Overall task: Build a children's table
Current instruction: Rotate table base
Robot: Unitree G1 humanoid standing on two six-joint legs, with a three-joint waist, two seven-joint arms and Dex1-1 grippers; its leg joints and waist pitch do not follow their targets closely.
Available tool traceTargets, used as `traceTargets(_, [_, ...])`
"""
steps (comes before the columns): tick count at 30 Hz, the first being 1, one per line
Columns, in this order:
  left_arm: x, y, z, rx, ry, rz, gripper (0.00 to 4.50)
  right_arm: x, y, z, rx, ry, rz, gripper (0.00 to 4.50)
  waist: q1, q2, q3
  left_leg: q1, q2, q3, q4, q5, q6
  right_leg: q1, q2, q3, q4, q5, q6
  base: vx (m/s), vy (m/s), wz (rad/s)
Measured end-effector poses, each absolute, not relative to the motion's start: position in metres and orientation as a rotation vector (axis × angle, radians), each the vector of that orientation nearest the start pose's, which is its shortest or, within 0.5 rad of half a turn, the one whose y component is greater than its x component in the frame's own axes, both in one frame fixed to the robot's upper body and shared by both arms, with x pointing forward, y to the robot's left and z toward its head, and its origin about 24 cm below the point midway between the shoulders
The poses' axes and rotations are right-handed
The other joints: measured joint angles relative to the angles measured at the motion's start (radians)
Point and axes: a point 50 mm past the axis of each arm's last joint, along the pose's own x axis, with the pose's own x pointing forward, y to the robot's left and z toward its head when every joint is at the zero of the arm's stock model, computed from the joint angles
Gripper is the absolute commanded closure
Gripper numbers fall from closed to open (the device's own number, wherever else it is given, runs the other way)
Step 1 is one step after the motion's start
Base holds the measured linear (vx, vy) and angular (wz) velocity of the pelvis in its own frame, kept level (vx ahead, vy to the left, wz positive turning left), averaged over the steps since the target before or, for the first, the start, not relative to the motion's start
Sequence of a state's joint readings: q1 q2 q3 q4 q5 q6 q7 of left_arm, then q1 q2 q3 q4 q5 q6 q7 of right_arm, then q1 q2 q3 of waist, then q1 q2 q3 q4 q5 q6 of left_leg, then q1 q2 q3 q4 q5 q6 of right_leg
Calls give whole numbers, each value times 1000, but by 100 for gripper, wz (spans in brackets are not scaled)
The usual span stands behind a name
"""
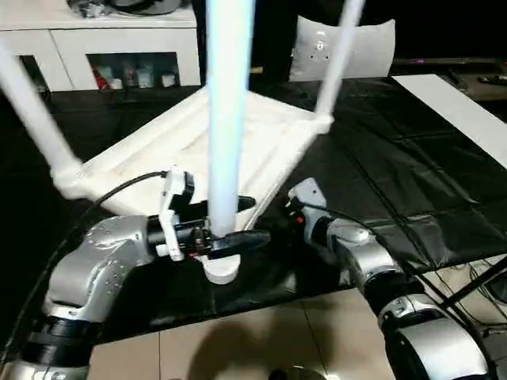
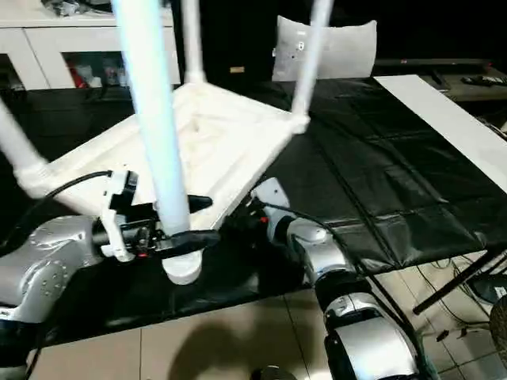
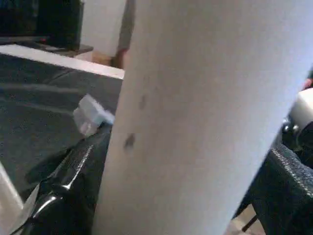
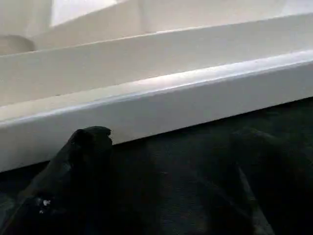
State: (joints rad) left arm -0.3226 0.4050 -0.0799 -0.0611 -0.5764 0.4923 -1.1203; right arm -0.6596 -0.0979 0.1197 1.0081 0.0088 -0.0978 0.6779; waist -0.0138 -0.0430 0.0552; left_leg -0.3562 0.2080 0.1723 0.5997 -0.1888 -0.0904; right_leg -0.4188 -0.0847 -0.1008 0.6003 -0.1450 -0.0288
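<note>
Okay, status: the upturned children's table (image 1: 261,134) lies ribbed side up on the black-covered tabletop (image 1: 412,174), with legs standing up out of its corner sockets. Left leg (image 1: 36,119) and far right leg (image 1: 337,63) are in, and a rear leg (image 2: 190,39) shows in the right eye view.

The left pincer (image 1: 242,222) is pinching the near leg (image 1: 228,119) low down, just above the near corner socket (image 1: 222,271). One finger sits on each side of the tube. The right pincer (image 4: 171,142) is spread and holds nothing. It sits low on the black cover, just beside the table's long rim, and I can't tell whether it touches the rim.

My read is that the table is being turned by the last leg, which already stands in its socket. I can't confirm it is fully home, because the left pincer's fingers hide the joint.

Risks from here:
- The near socket sits close to the tabletop's front edge. A downward or sideways push on the leg could slide that corner off, since the right pincer isn't clamping the rim.
- The grip is low and the tube above it is long. Any off-axis force could cock the leg in the socket and jam it.
- Letting go before the leg is fully seated could let it tip toward the robot.
- The black cover looks slick, so the whole table may skate under load.
</note>
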Motion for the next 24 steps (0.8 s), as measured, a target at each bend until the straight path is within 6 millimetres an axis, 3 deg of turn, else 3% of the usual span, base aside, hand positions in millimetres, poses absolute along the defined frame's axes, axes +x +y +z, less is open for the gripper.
traceTargets(7, [271,117,126,-235,41,-1409,42,329,-98,5,-129,342,878,0,0,-3,0,0,0,0,1,0,0,0,0,0,0,0,0,0,0,0])
traceTargets(15, [272,89,131,-301,-12,-1445,42,328,-104,3,-142,353,871,0,-10,-16,-1,0,1,0,1,0,0,0,1,0,0,0,0,0,0,0])
traceTargets(24, [269,64,145,-339,-106,-1489,42,327,-102,3,-141,342,880,0,-8,-16,-1,0,1,-1,1,0,0,0,2,0,0,0,0,0,0,0])
